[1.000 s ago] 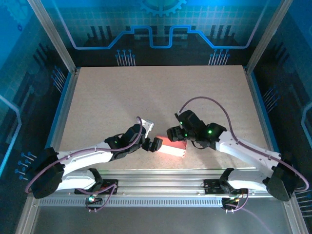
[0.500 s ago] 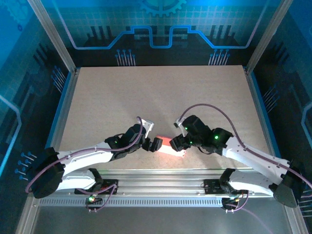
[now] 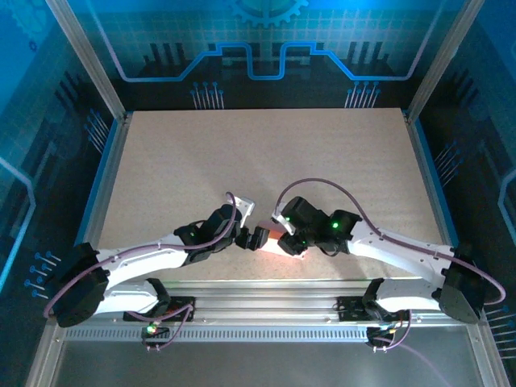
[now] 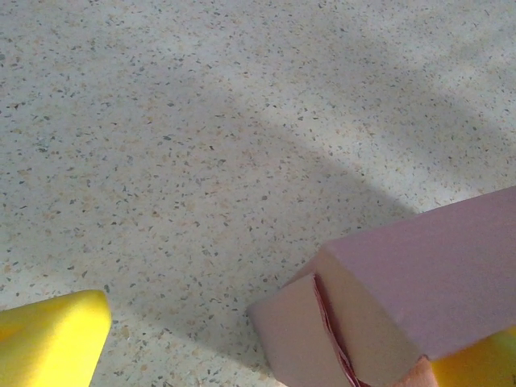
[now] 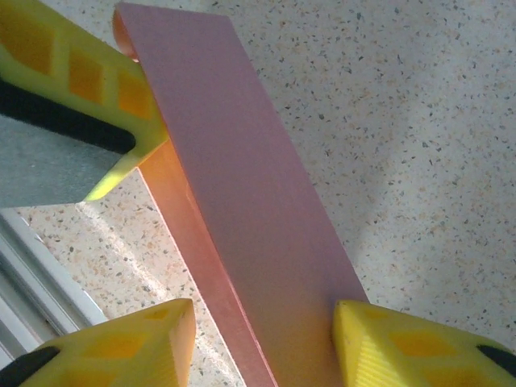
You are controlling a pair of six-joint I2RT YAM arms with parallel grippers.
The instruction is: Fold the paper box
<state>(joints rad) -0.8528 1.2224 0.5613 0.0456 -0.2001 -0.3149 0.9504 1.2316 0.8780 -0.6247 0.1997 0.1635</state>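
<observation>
Now paper box (image 5: pixel 242 201) btwn R pincer (image 5: pixel 262 343).

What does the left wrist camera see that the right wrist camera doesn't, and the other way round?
Left wrist's own: the short end of the paper box, where a folded flap leaves a dark seam, and the left gripper with one yellow finger well clear of that end.
Right wrist's own: the box's long pink top running away from the camera, the right gripper straddling it, the left gripper's finger beside its far end, and a metal rail at the table edge.
Both share: the pink box and the speckled table.
</observation>
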